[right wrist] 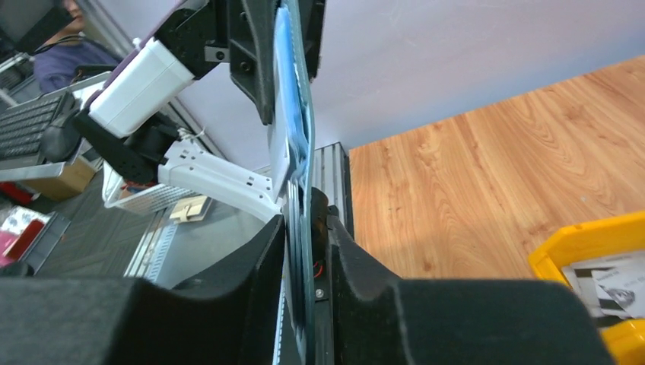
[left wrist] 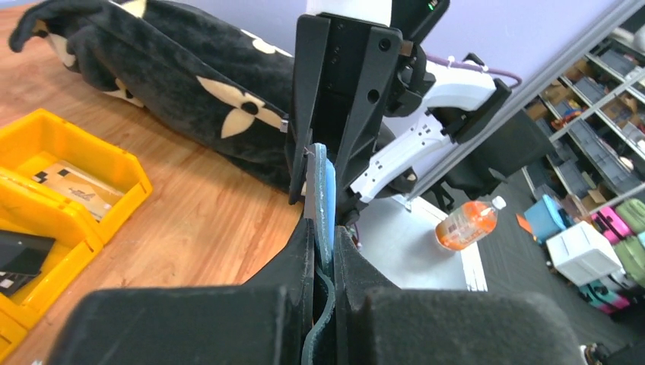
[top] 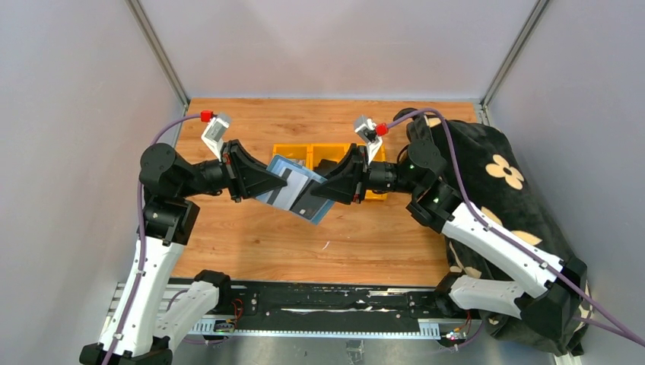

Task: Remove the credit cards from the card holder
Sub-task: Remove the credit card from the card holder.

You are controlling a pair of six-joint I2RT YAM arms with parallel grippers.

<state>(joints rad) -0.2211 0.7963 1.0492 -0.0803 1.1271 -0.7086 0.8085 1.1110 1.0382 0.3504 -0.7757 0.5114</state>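
Mid-frame, above the tabletop (top: 365, 243), the card holder (top: 287, 176) hangs between the left gripper (top: 266, 182) and right gripper (top: 328, 188), the right jaws opening around one end, the left jaws clamped on the other (which layer, I can't tell). Pulled crookedly, the credit cards (top: 306, 201) could bend or spill.

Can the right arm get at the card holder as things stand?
Likely yes: the right end effector is partly open around one end of the card holder, which the left end effector clamps in mid-air at the other end, with nothing between them.
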